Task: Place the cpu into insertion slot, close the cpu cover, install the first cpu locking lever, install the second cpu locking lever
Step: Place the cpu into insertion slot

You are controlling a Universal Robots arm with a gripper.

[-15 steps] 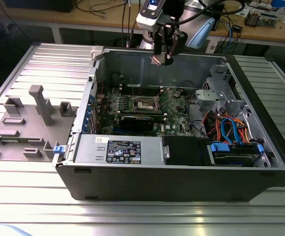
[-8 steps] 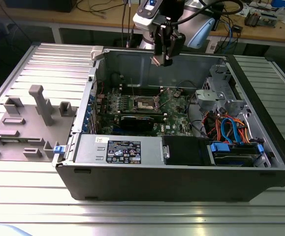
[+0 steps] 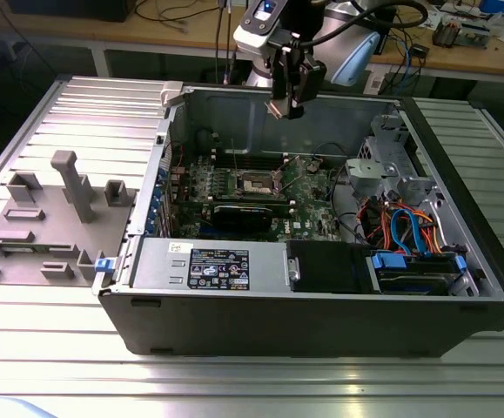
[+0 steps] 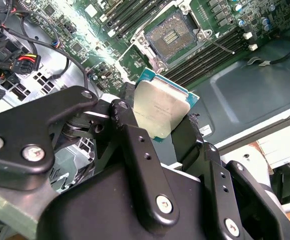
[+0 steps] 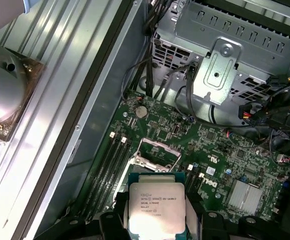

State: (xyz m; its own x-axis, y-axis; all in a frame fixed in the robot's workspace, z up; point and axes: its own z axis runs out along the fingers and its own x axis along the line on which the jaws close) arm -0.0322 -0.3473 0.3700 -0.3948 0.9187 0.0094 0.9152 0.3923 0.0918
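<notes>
Claw (image 3: 285, 103): clamped on the cpu (image 4: 162, 106), gripping two opposite edges, metal top facing the wrist cameras.
Cpu position: held in the air over the open computer case (image 3: 234, 313), well apart from the insertion slot (image 4: 172, 32).
Insertion slot: bare, contacts exposed, nothing seated.
Progress: no step finished; seating, closing and both locking steps are all left.

A ribbed metal table (image 3: 234, 383) bears an open computer case (image 3: 321, 324) and grey fixture (image 3: 56, 228)

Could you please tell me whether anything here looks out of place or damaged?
Nothing stands out: the small square silver-topped cpu sits straight in the black gripper, and the square metal-framed socket lies empty.
</notes>
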